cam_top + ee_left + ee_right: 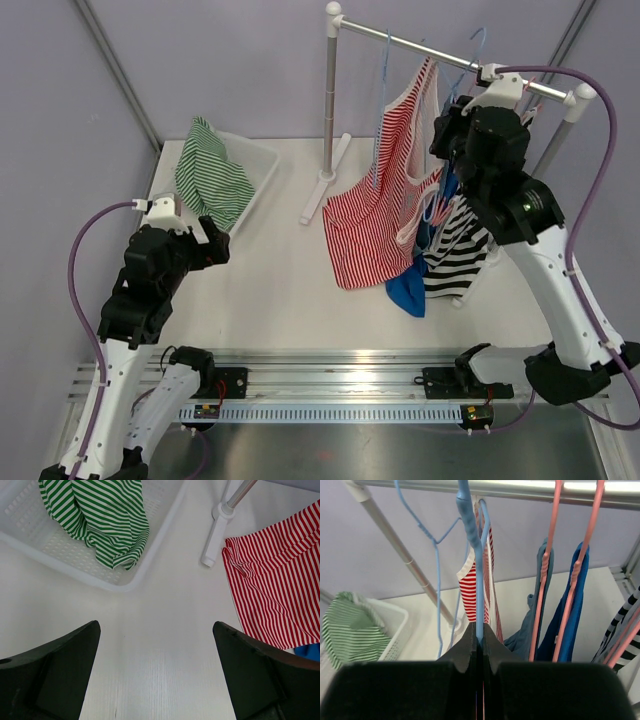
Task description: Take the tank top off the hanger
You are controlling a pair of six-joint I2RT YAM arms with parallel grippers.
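The red-and-white striped tank top (385, 205) hangs from a light blue hanger (476, 555) on the rack's rail (450, 55). Its hem shows in the left wrist view (275, 585) and its strap in the right wrist view (468, 587). My right gripper (480, 632) is shut on the blue hanger's lower stem, just under the rail; in the top view it (452, 150) sits to the right of the top. My left gripper (156, 626) is open and empty, well above the table left of the top (215, 245).
A white basket (262, 165) at the back left holds a green-striped garment (210, 175). A second, bare blue hanger (436, 545), pink hangers (547, 570) with blue garments and a black-and-white striped garment (455, 250) hang nearby. The rack's foot (215, 535) stands on the table.
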